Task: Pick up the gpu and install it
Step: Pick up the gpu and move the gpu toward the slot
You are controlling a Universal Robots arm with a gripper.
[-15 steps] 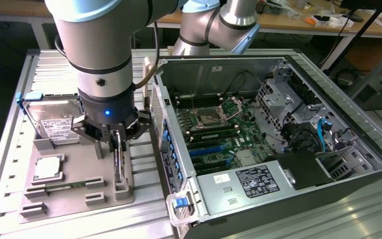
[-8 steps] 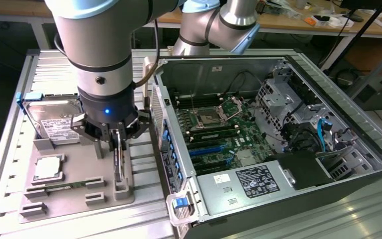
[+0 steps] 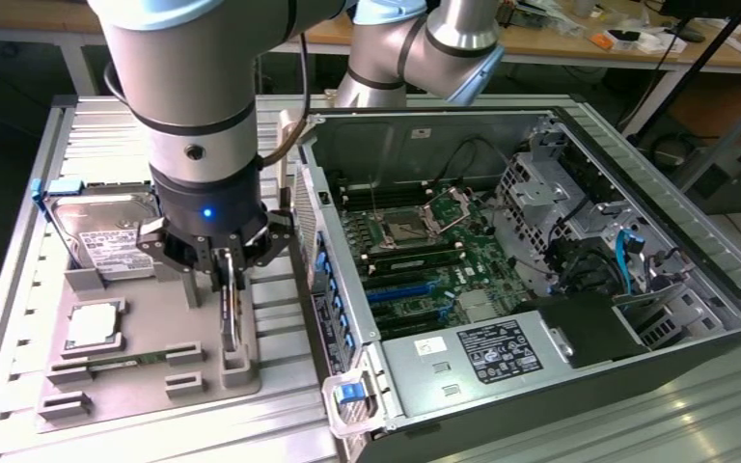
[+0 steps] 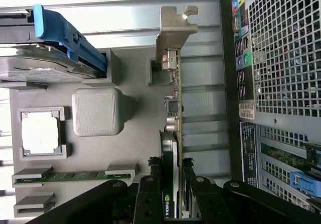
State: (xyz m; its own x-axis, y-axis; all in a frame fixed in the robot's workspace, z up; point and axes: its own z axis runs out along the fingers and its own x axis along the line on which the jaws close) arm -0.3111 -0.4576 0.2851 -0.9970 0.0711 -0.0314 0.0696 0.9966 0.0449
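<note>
Robot arm over the parts tray, lower left of the exterior view. The gpu hangs on its long edge in the gripper above its slot in the grey tray, just beside the open computer case that fills the centre and the exterior view's right. The gripper hangs straight above it, and from where I stand its fingers look closed onto the card, one against the black cooler face and the other against the green board side. In the wrist view the gpu runs away from the gripper to its silver bracket at the far end. The card is lifted out of the tray, not seated. On the tray: a hard drive, a square CPU chip and a memory stick. Handling, as a judgement: the card should be light and stiff but fragile, with exposed components and edge contacts; the sound hold is across the two flat faces near the middle, squarely, because a thin card gripped off-centre could tilt or slip
</note>
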